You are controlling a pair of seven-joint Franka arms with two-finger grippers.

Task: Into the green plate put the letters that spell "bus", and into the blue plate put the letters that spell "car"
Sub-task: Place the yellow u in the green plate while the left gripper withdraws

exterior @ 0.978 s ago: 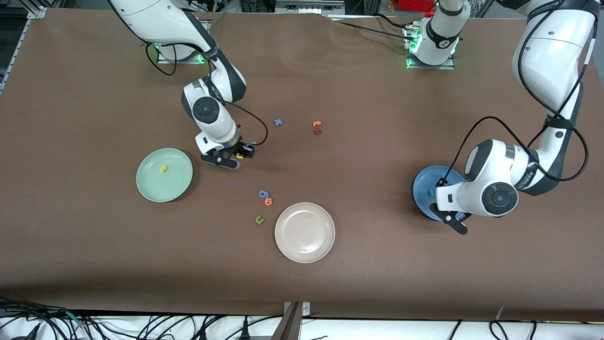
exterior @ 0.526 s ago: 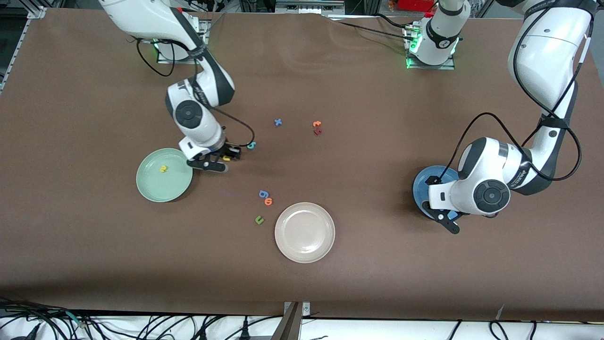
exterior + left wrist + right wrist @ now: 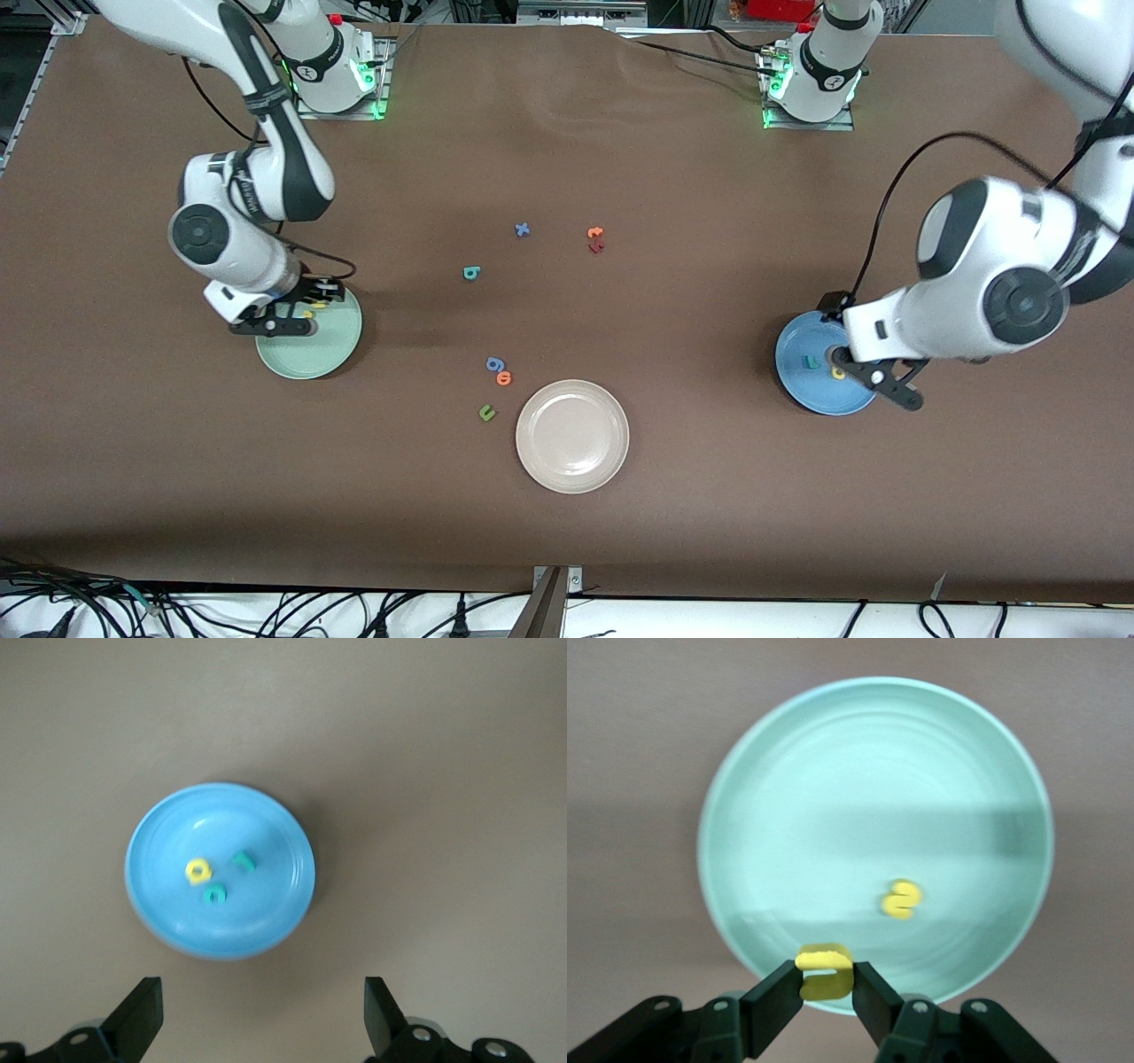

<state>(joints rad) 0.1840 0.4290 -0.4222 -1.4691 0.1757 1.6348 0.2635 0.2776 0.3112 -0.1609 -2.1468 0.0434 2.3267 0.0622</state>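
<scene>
My right gripper (image 3: 297, 316) hangs over the green plate (image 3: 310, 356), shut on the yellow "u" (image 3: 825, 972), which sits pinched between its pads above the plate's rim. The yellow "s" (image 3: 902, 900) lies in the green plate (image 3: 877, 788). The teal "b" (image 3: 471, 272) lies on the table near the middle. My left gripper (image 3: 874, 378) stands open and empty above the edge of the blue plate (image 3: 808, 390). The blue plate (image 3: 266, 912) holds the yellow "a" (image 3: 197, 870), the teal "c" (image 3: 213, 895) and the teal "r" (image 3: 244, 861).
A beige-white plate (image 3: 572, 461) sits nearest the front camera. Beside it lie a green "u" (image 3: 486, 412), an orange "e" (image 3: 504, 378) and a blue "g" (image 3: 494, 363). A blue "x" (image 3: 522, 229), an orange letter (image 3: 595, 232) and a dark red letter (image 3: 596, 247) lie farther off.
My right gripper carried the yellow "u" from beside the teal "b" to over the green plate. My left gripper opened and rose from the blue plate, leaving the yellow "a" in it.
</scene>
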